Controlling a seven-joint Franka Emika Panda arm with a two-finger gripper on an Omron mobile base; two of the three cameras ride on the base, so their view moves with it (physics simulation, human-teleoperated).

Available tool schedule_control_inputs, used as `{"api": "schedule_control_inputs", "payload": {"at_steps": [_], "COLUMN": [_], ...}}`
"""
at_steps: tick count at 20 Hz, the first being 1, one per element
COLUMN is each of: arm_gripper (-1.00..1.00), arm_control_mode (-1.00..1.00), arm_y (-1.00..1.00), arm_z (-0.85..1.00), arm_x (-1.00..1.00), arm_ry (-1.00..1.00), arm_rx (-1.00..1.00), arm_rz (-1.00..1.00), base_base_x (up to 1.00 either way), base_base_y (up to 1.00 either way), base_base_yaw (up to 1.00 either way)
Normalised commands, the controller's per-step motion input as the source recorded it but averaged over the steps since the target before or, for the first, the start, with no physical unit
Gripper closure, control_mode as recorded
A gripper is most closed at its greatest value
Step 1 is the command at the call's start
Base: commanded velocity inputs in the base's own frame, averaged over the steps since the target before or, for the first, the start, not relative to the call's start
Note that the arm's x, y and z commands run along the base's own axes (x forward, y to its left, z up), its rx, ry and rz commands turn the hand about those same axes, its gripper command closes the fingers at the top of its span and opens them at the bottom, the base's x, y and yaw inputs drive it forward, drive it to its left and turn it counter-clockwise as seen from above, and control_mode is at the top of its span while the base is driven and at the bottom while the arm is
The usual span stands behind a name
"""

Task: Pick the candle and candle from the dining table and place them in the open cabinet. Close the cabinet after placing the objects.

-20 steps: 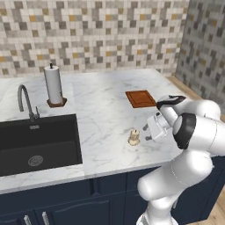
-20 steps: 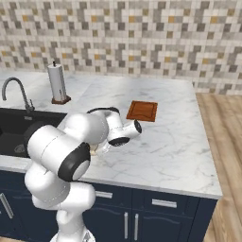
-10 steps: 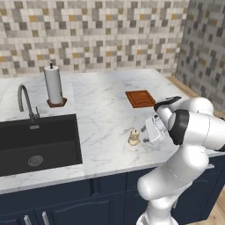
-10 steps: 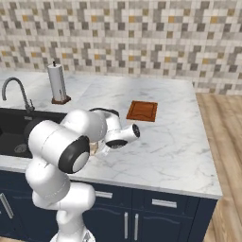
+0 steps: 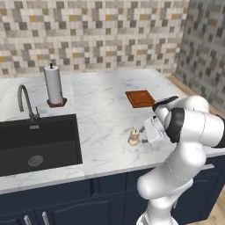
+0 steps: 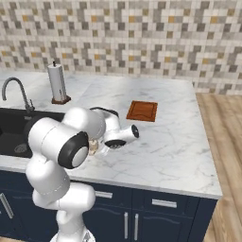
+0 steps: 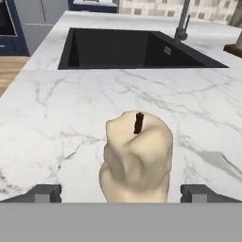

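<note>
- A small cream candle (image 7: 137,158) stands upright on the white marble dining table (image 5: 105,110), near its front edge, in the middle of the left base view (image 5: 134,137).
- In the hand view the candle is big and lumpy, low in the middle of the frame, with a short dark wick on top.
- The gripper (image 7: 121,191) is right at the candle, and its jaws are wide open: one dark fingertip sits at each side of the candle with a gap, so nothing is held.
- In the left base view the gripper (image 5: 147,132) is just right of the candle, pointing sideways at it.
- In the right base view the arm's big white elbow covers most of the candle, and just a bit of tan (image 6: 93,147) peeks out beside it.
- A black sink (image 5: 35,143) is sunk into the table at the left of the left base view, with a round drain in its floor and nothing else in it.
- A grey tap (image 5: 26,103) bends over the sink's back edge.
- A white paper towel roll (image 5: 53,85) stands on a brown base behind the sink.
- A flat brown square board (image 5: 139,98) lies on the marble, right of the middle and behind the candle.
- The wall behind has small tiles in grey, cream and tan.
- Dark navy doors sit under the table, and the right base view shows a wood floor at the right edge.
</note>
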Motion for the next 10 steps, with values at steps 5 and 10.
{"api": "schedule_control_inputs", "payload": {"at_steps": [5, 10], "arm_gripper": [-1.0, -1.0], "arm_control_mode": [-1.0, -1.0], "arm_y": [0.17, 0.09], "arm_z": [0.0, -0.1], "arm_x": [0.06, 0.12], "arm_ry": [0.0, 0.0], "arm_rx": [0.0, 0.0], "arm_rz": [0.0, 0.0], "base_base_x": [0.0, 0.0], "base_base_y": [0.0, 0.0], "base_base_yaw": [0.0, 0.0]}}
